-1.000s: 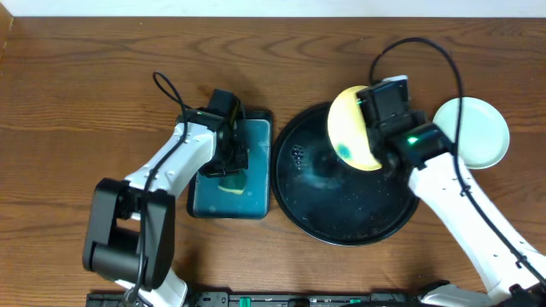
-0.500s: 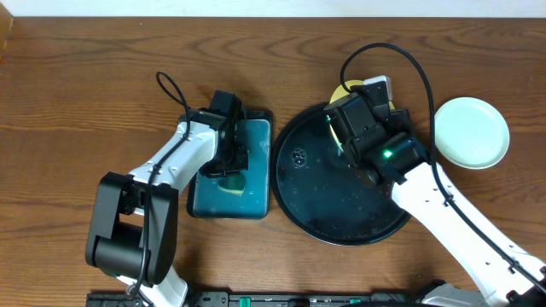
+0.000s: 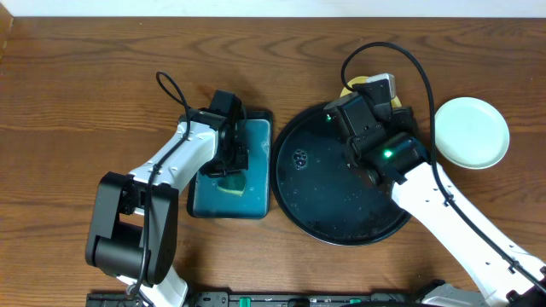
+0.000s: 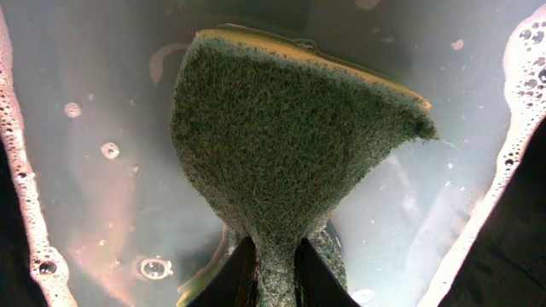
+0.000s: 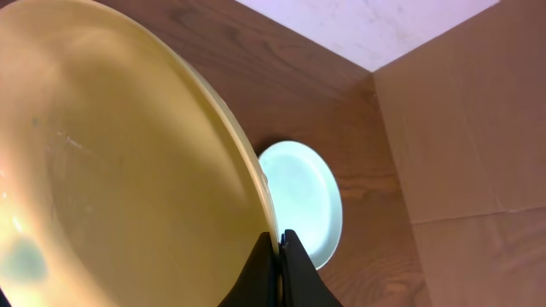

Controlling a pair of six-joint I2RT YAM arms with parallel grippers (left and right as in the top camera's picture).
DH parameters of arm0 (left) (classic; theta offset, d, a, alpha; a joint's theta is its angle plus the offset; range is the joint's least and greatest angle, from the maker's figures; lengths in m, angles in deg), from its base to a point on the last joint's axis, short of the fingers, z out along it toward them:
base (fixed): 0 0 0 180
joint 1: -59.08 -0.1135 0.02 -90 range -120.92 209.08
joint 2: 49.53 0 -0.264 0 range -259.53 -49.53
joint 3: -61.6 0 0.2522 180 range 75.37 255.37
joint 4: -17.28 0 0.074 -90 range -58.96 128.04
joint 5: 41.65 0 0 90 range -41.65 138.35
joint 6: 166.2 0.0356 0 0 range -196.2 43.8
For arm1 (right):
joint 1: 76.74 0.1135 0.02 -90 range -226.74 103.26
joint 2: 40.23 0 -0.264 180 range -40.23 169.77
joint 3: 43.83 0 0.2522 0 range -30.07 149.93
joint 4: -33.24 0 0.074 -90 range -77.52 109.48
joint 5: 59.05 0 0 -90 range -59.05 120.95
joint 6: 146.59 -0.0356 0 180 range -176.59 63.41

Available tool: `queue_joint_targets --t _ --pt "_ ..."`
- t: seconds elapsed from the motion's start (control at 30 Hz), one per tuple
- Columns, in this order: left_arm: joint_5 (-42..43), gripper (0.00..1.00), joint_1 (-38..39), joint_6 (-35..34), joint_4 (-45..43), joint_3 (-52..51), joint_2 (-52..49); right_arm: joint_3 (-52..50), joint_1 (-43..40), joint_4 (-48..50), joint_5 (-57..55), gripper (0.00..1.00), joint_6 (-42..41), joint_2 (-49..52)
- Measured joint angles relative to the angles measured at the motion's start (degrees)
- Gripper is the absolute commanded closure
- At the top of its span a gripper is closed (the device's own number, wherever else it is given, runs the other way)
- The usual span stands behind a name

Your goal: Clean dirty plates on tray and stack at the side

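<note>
Starting with the task's own items, the small round yellow plate [image 5: 111, 162] is found raised and steeply tilted. It is clamped at its rim by the right gripper [image 5: 280, 249], whose two dark fingertips are closed tight on that rim. A faint greenish smudge [image 5: 19, 256] is noted on the plate's inner face, low on the left of the right wrist view. From overhead the plate is largely hidden beneath the right wrist, and only slivers of yellow are seen there.

The gripper is positioned over the far edge of the large round black tray [image 3: 316, 213] (the one with the raised rim). The tray's floor is seen wet and speckled with droplets.

One small round pale mint-white plate [image 3: 471, 132] is recorded lying flat on the brown wooden table [image 3: 85, 85], just beside the black tray on its right.

To the left of the black tray, the smaller rectangular teal tray [image 3: 252, 200] is seen filled with soapy water. The left gripper [image 4: 275, 271] is lowered into it. Its fingers are closed on a sponge with a green scouring face and yellow backing [image 4: 281, 136], which is pinched at its narrow lower end and flares out beyond the fingers. Foam bubbles [image 4: 21, 213] are noted along the edges of the water.
</note>
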Motion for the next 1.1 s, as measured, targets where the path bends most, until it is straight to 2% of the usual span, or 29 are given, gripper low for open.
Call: queue_joint_targets --t 0.03,0.13,0.67,1.1 --pt "-0.04 0.67 0.0 0.11 -0.02 0.0 -0.04 0.0 0.11 0.11 -0.11 0.99 0.17 0.0" --pt "-0.24 0.63 0.0 -0.04 -0.35 0.0 -0.17 0.0 0.92 0.31 -0.79 0.99 0.9 0.0" --pt "-0.68 0.62 0.0 0.0 -0.46 0.0 -0.28 0.0 4.59 2.05 -10.82 0.99 1.77 0.0" --pt "-0.68 0.62 0.0 0.0 -0.46 0.0 -0.28 0.0 4.79 2.08 -12.31 0.99 1.77 0.0"
